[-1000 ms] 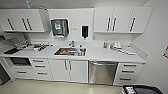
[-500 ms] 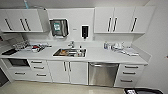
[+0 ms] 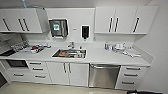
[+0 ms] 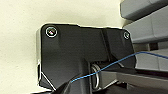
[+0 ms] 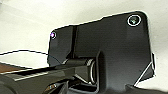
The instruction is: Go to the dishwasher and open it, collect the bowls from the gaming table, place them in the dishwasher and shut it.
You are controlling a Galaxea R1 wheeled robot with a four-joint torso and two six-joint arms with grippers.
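The robot faced a white office kitchenette, with the dishwasher (image 3: 104,76) set under the countertop (image 3: 100,56), right of the sink (image 3: 69,53) and between a pair of white cabinet doors (image 3: 68,73) and a stack of drawers (image 3: 130,77). Its stainless steel door stood shut, the horizontal bar handle (image 3: 105,67) running across its top edge. Above the counter hung white wall cabinets (image 3: 125,20) with dark vertical handles, a paper towel dispenser (image 3: 58,28) and a dark soap dispenser (image 3: 85,32) on the wall between them. Dishes and small items lay on the counter to either side of the sink, too blurred to name. A dark built-in oven (image 3: 17,63) sat low at the far left. From each wrist camera, the robot's own dark plate and jointed bar hung over a pale floor; a thin blue cable (image 4: 110,65) crossed the left wrist's plate. Whether either gripper's fingers were spread or pressed together could not be told, and nothing could be seen held or touched. The pose of the arms could not be made out.
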